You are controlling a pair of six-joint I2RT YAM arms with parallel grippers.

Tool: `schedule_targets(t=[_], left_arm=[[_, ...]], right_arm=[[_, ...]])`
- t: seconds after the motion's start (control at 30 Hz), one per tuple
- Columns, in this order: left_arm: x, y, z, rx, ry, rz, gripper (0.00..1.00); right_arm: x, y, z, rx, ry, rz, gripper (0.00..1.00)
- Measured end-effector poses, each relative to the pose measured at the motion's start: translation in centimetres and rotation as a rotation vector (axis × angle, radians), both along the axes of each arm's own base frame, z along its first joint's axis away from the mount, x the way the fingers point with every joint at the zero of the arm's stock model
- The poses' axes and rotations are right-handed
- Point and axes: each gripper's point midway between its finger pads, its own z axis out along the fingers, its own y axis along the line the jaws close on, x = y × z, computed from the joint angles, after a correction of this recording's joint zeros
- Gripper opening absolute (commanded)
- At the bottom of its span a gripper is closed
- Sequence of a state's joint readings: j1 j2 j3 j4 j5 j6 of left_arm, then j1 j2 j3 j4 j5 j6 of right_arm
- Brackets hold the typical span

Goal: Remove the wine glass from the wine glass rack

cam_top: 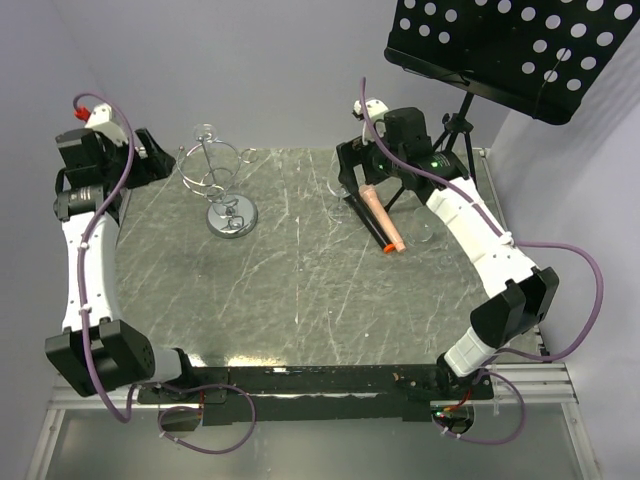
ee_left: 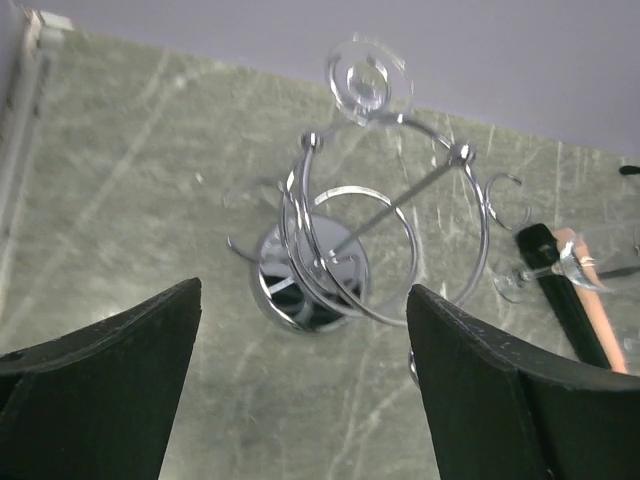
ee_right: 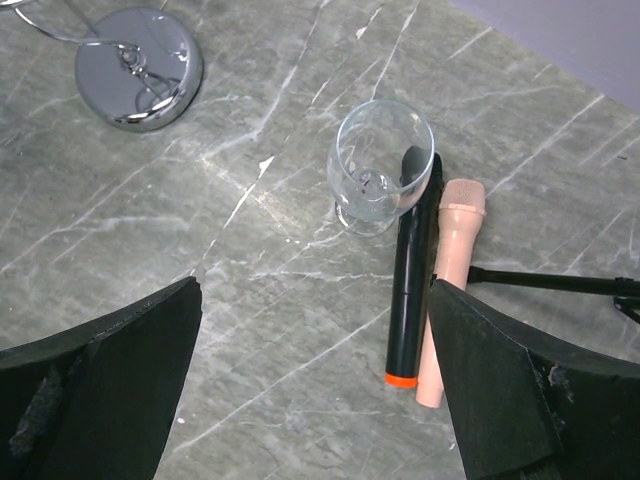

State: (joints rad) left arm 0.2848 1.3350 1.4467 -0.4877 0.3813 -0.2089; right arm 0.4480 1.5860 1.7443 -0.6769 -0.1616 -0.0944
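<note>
Fingers of the left hand (ee_left: pixel 303 290) stand wide apart and empty, facing the wine glass rack (ee_left: pixel 390 210), where a wine glass (ee_left: pixel 368 80) seems to hang on the far side. The right hand (ee_right: pixel 315 288) is wide and empty too. Next, the left hand should reach in, close softly and slide it out.
</note>
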Motion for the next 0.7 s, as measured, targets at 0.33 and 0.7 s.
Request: schedule_targets(t=[0.33, 0.7], left_arm=[[-5.5, -5.3, -4.2, -0.298, 0.11, -0.094, 0.7], [-4.5, -8.2, -6.7, -0.577, 0.172, -0.199, 0.54]], right_arm=[[-0.6, 0.0, -2.7, -0.033, 0.052, 0.018, 1.0], [-0.8, 0.4, -2.7, -0.05, 0.04, 0.038, 1.0]])
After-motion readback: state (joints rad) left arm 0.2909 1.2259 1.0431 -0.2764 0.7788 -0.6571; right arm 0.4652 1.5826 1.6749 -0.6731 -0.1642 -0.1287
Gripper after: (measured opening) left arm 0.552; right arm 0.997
